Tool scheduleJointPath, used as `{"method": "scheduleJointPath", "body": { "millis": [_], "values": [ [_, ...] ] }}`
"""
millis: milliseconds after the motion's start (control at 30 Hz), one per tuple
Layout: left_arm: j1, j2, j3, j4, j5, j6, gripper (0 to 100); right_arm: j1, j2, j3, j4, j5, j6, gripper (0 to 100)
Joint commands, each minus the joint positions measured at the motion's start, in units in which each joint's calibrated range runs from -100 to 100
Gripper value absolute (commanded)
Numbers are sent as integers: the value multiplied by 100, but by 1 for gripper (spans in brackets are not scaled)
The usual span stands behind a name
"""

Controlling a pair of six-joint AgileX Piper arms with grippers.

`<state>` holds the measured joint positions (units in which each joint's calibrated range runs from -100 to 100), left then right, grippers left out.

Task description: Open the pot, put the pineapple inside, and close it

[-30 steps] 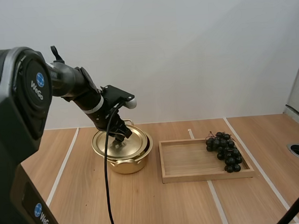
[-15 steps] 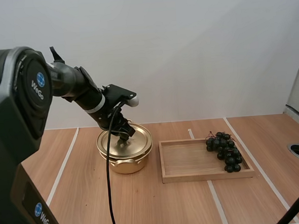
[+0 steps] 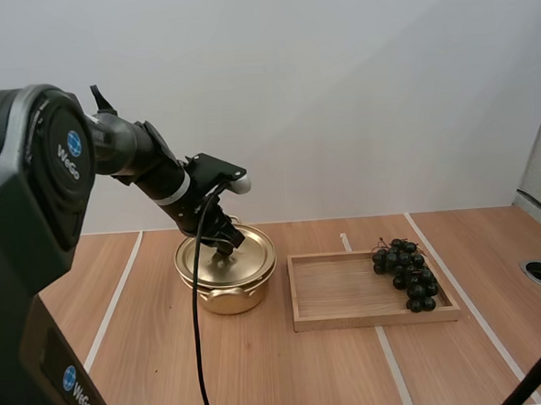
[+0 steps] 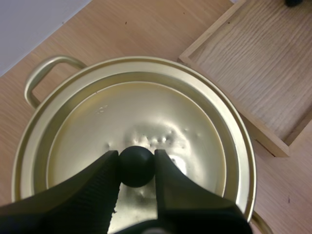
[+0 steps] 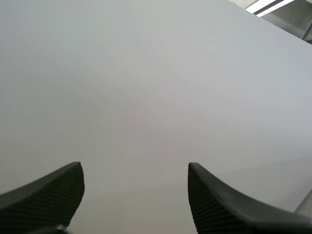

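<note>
One knob [image 4: 137,169] is pinched by left end effector [image 4: 137,158], lid [image 4: 146,117] on pot [image 3: 223,301] beside tray [image 3: 379,319]; right end effector [image 5: 135,171] spread.

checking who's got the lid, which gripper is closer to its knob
Left. The left gripper pinches the knob on the lid. The right gripper is open, facing a blank wall, away from the pot.

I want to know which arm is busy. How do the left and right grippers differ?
Jaws: the left gripper has its jaws partly closed, while the right gripper has them wide apart. Load: the left gripper pinches the black knob of the lid on the gold pot, while the right gripper has nothing between its jaws. Both have two black fingers.
</note>
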<state>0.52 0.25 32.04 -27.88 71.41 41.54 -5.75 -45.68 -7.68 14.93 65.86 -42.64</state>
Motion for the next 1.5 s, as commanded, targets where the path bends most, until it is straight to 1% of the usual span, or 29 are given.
{"method": "scheduleJointPath", "body": {
  "millis": [0,300,367,400,433,533,567,600,633,667,833,933,1000,1067,1133,1233,1333,1467],
  "values": [
    [-11,155,-38,-48,82,-6,0,-28,-47,-34,-37,-54,17,100],
    [-11,347,-38,-61,-22,-6,0,-28,-47,-34,-117,-54,17,100],
    [-11,335,-38,-50,-22,-6,5,-28,-47,-34,-117,-54,17,100],
    [-11,335,-38,-50,24,-6,10,-28,-47,-34,-117,-54,17,100],
    [-11,335,-38,-50,62,-6,17,-28,-47,-34,-117,-54,17,100],
    [-11,318,-38,-41,197,-6,46,-28,-47,-34,-117,-54,17,100],
    [-11,270,-48,-41,218,-6,65,-28,-47,-34,-117,-38,17,100],
    [-11,241,-48,-41,256,3,78,-28,-47,-34,-117,-19,17,100],
    [-11,195,-82,-41,372,67,96,-28,-47,-34,-117,23,17,100],
    [-11,107,-131,-41,463,116,100,-28,-47,-34,-117,43,17,100],
    [-11,-393,-552,-52,478,122,100,-28,-47,-19,-117,157,17,100],
    [-11,-883,-1049,-52,-78,-76,100,-28,-47,37,-117,242,17,100],
    [-11,-1208,-1404,-52,-839,-384,100,-28,-47,37,-94,450,17,100],
    [-11,-1562,-1730,-52,-1812,-973,100,-28,28,37,-10,636,17,100],
    [-11,-1979,-2021,-52,-3009,-1707,100,-28,107,37,64,698,90,100],
    [-11,-2612,-2313,-52,-4790,-2273,100,-28,202,37,283,698,304,100],
    [-11,-3240,-2397,-52,-5033,-2646,100,-28,277,37,693,747,474,100],
    [-11,-3880,-2397,-52,-4122,-2861,100,-28,287,37,1115,1089,471,100]
  ]
}}
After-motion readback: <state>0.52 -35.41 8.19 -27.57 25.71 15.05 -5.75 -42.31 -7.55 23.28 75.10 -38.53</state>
